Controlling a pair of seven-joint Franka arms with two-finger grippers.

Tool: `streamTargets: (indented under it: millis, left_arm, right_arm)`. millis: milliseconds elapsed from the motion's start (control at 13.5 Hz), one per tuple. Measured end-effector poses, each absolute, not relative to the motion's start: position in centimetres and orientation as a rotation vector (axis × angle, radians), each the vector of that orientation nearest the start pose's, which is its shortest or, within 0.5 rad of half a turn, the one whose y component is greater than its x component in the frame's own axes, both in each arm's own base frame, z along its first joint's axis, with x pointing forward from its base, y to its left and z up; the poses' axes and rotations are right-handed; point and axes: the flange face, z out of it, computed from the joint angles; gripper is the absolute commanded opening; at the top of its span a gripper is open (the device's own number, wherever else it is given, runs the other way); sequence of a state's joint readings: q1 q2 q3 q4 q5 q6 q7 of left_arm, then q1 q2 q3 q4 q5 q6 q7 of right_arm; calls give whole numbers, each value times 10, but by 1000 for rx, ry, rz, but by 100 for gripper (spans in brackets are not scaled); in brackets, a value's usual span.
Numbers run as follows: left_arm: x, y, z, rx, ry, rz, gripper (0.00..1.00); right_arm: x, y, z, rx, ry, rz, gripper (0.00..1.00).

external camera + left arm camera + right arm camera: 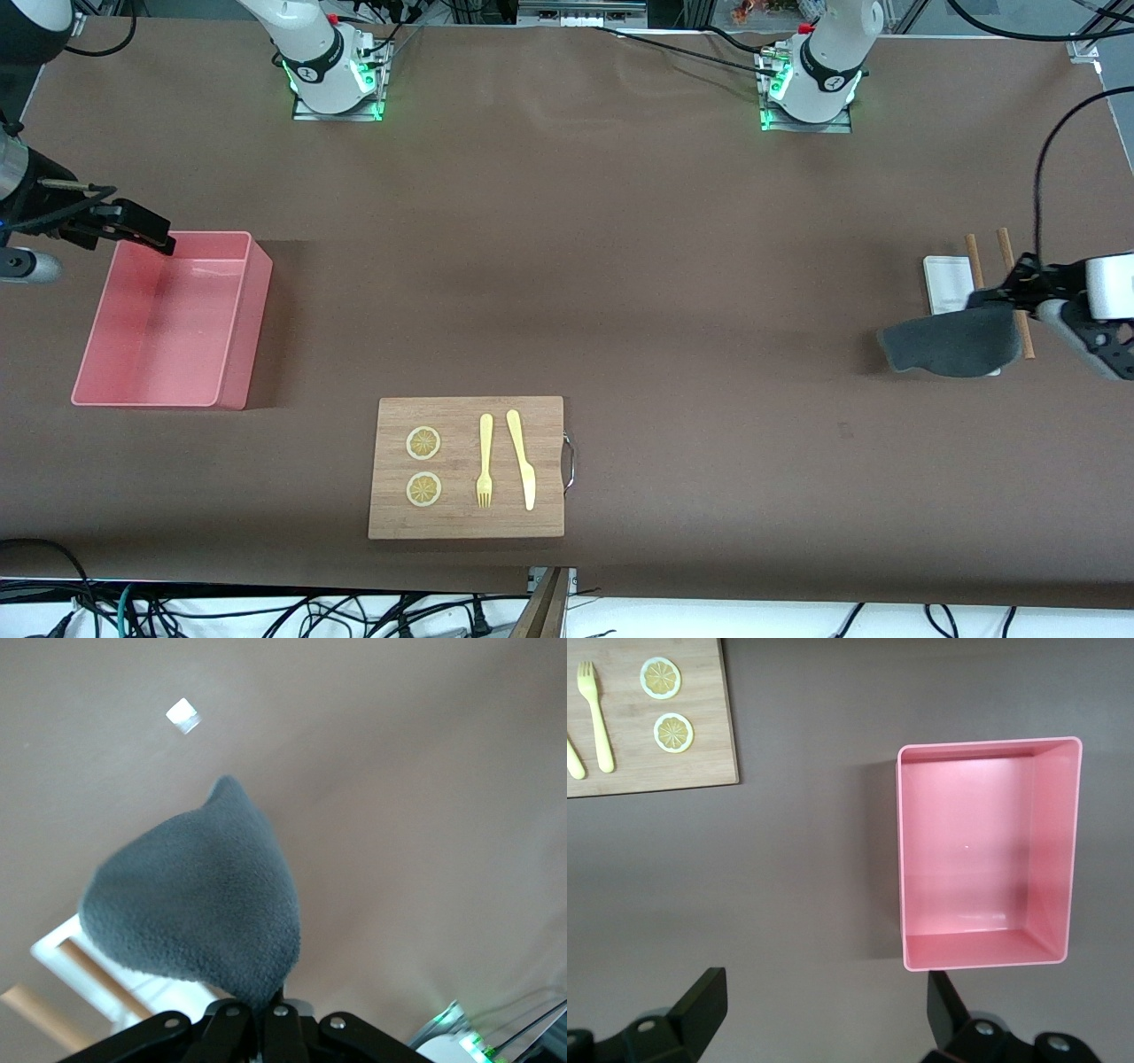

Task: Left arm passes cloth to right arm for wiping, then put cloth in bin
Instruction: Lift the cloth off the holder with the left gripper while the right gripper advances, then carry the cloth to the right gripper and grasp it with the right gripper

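**Cloth pinched in my left pincer, right one gaping by the bin**

I am gripping the cloth (952, 343) in my left gripper (999, 299), fingers clamped tight on its edge, and it is hanging over the white tray (946, 282) at the left arm's end of the table. My right gripper (146, 232) is hovering with its fingers spread wide over the corner of the bin (232, 332), holding nothing. The cutting board (466, 523) is lying near the bin, closer to the front camera.

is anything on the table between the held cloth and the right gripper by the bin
Nothing visible does. The left gripper holds the cloth up over the white tray; the right gripper waits open over the bin. The cutting board lies nearer the front camera, off that line.
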State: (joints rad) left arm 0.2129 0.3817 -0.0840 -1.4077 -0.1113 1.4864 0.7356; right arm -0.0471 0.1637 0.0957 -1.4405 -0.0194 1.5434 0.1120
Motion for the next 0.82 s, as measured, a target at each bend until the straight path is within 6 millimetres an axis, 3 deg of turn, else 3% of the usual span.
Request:
streamTargets:
  millis: [371, 594, 816]
  left_arm:
    - [634, -75, 480, -3450, 713, 428, 0]
    - [636, -160, 475, -3559, 762, 345, 0]
    - [627, -263, 467, -3635, 893, 219, 0]
  right_arm:
    - [630, 28, 513, -3083, 123, 205, 100]
    - [651, 48, 471, -2864, 382, 250, 100]
    - [668, 76, 425, -2693, 616, 324, 100]
